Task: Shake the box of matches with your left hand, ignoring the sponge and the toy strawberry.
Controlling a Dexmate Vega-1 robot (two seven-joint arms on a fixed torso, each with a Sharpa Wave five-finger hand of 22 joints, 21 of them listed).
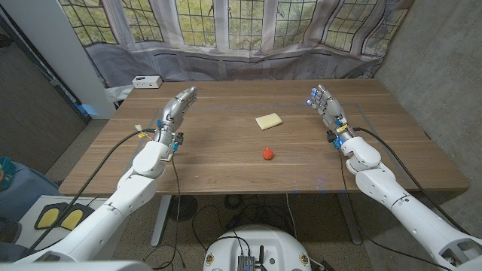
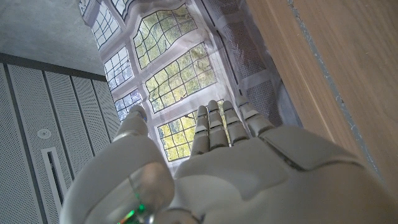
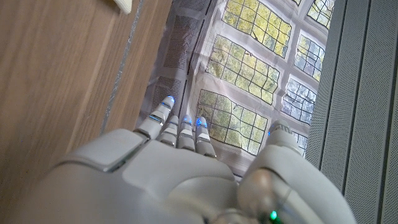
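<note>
With both my left hand (image 1: 178, 105) and right hand (image 1: 324, 102) empty, fingers extended, the yellow sponge (image 1: 268, 120) and toy strawberry (image 1: 268, 153) lie between them.

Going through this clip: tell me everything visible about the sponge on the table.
The sponge is a small pale yellow block, roughly rectangular and slightly skewed, lying flat on the wooden table near its middle. It looks soft and dry. Nothing touches it. The red toy strawberry sits apart, nearer the robot.
</note>
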